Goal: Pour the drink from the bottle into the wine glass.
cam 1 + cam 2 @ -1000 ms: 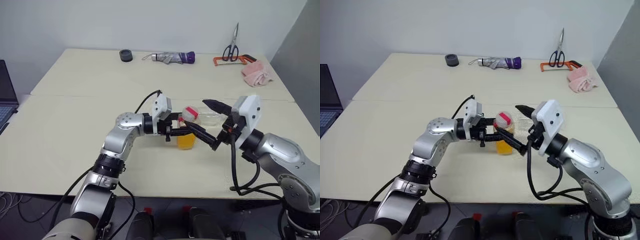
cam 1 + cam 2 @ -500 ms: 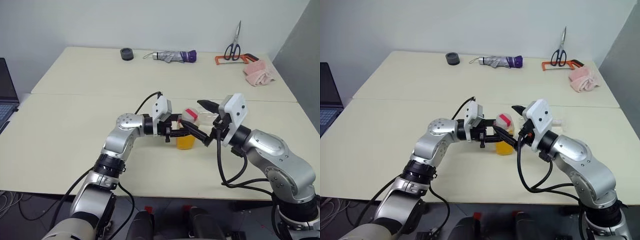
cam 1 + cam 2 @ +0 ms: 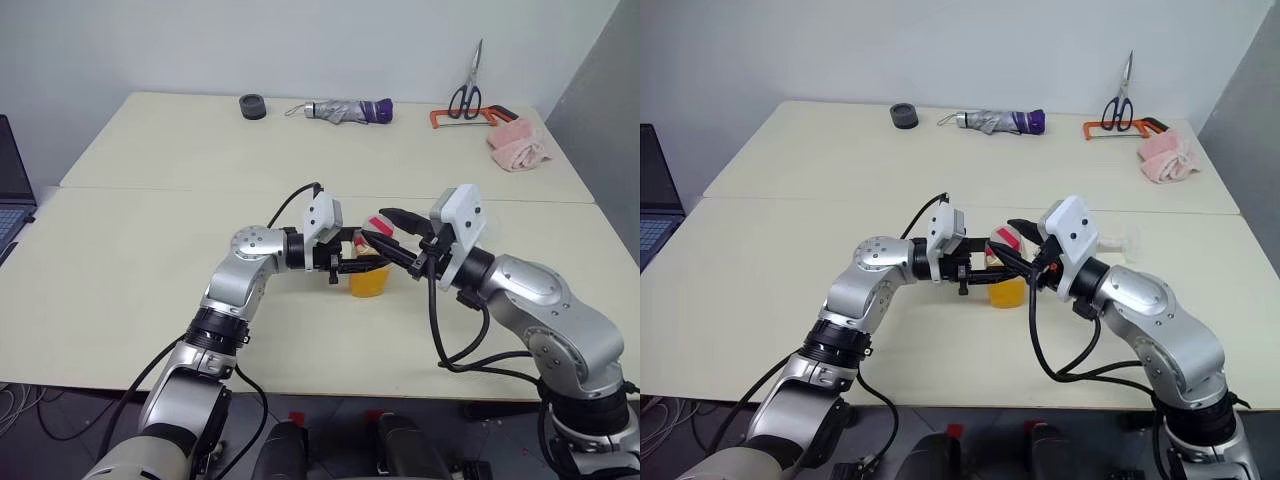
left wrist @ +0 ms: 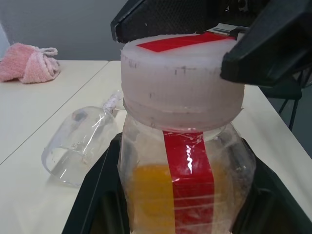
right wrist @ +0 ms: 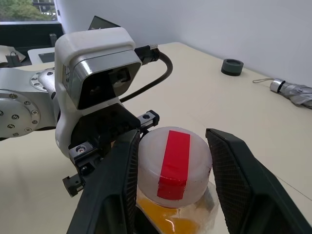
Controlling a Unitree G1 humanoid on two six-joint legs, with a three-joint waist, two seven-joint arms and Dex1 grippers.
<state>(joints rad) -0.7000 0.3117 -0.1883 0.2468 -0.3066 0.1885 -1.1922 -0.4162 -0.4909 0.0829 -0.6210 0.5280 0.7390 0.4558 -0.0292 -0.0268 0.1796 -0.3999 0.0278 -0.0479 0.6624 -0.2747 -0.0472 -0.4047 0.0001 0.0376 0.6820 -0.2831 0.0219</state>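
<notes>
The bottle [image 4: 183,175], a clear squarish plastic one with orange-yellow drink [image 4: 151,195] in its lower part and a red strip down its side, is clamped upright between the black fingers of the left gripper [image 3: 358,262], which are drawn narrow against its body. Its wide white cap [image 5: 174,167], round and matt with a red band across the top, is flanked by the textured black fingers [image 5: 236,180] of the right gripper [image 5: 170,185]; one finger lies against the cap, while contact by the other cannot be told. The wine glass [image 4: 80,146], clear and round-bowled, lies on its side on the cream table [image 3: 150,250] just beyond the bottle.
</notes>
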